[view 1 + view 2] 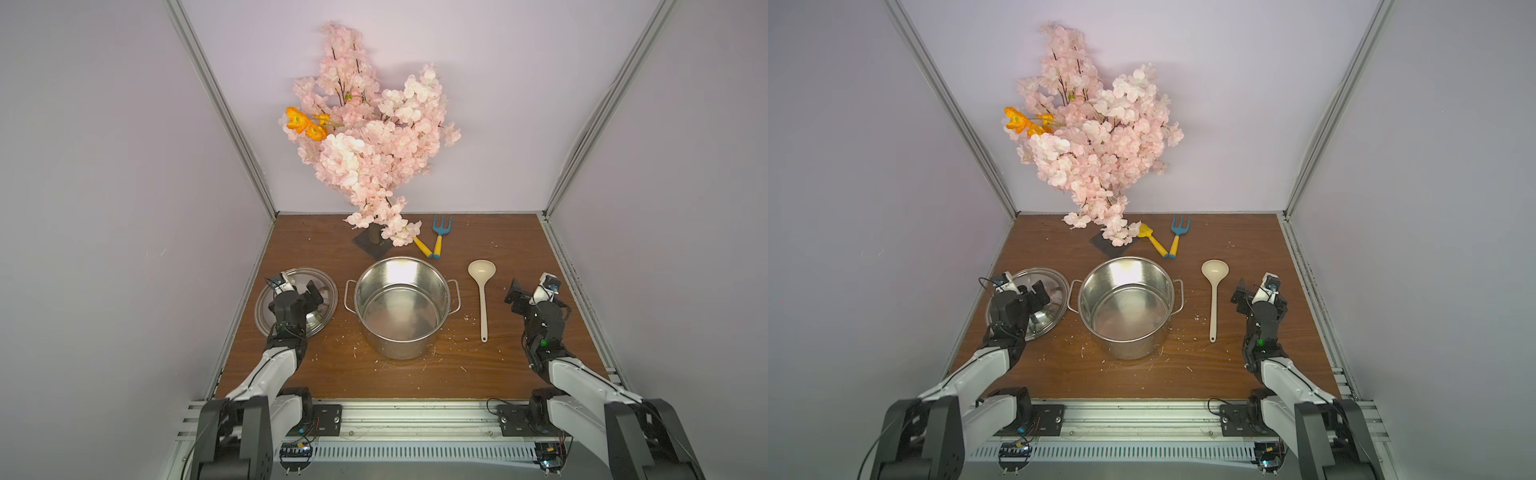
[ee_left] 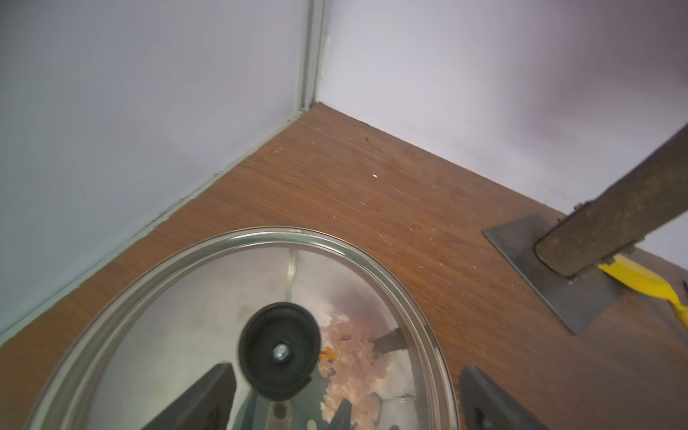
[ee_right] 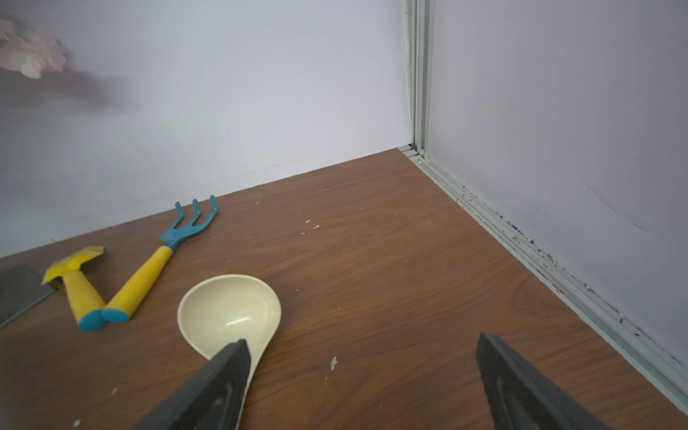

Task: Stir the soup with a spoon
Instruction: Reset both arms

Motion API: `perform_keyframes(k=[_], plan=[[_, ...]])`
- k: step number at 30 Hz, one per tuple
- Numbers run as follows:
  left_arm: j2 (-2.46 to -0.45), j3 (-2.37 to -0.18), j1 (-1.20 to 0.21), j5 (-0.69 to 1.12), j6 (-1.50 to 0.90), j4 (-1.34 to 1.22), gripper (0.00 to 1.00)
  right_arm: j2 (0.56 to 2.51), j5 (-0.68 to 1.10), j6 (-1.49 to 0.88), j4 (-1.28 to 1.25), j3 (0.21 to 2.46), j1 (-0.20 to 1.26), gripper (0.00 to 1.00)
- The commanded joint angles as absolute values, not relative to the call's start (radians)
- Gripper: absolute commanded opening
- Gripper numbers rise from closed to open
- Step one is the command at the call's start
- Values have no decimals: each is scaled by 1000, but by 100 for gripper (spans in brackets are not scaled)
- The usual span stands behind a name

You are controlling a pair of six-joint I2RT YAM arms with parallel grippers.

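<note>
Ladle (image 1: 482, 299) lies flat on the desk (image 1: 415, 374), bowl up, between the steel stockpot (image 1: 399, 347) and the right end effector (image 3: 363, 346), handle toward the front edge. Cream plastic: probably light, stiff, smooth, a bit slippery. I'd pinch the slim handle past mid-length for reach. Pot inside looks bare and shiny. Both jaw sets wide open, empty; left end effector (image 2: 346, 370) hangs over the black-knobbed lid (image 2: 186, 316) by the left edge

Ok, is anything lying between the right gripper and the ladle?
Nothing, only bare tabletop. Both top views show the right gripper, jaws open, beside the ladle handle and apart from it, with only wood in the gap.
</note>
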State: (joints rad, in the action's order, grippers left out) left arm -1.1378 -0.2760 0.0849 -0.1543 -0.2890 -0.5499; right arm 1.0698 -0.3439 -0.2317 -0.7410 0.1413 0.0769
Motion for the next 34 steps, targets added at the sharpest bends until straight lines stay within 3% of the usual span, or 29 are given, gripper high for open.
perform_keyframes(k=[1, 8, 13, 17, 19, 21, 34], plan=[[-1270, -297, 86, -120, -199, -786, 96, 1149, -380, -145, -966, 128, 85, 99], [-1420, -312, 10, -158, -66, -980, 96, 1295, -315, -63, -1174, 151, 89, 99], [-1545, -204, -18, -107, -26, -1307, 96, 1401, -270, -4, -1289, 164, 89, 99], [-1536, -217, -22, -121, -29, -1267, 96, 1554, -243, 9, -1490, 141, 88, 99], [-1535, -217, -21, -121, -28, -1266, 96, 1516, -221, -5, -1275, 214, 76, 99], [-1531, -215, -22, -120, -25, -1266, 96, 1540, -207, -9, -1362, 196, 64, 99], [-1531, -215, -25, -123, -24, -1264, 96, 1532, -204, -5, -1328, 204, 66, 99]])
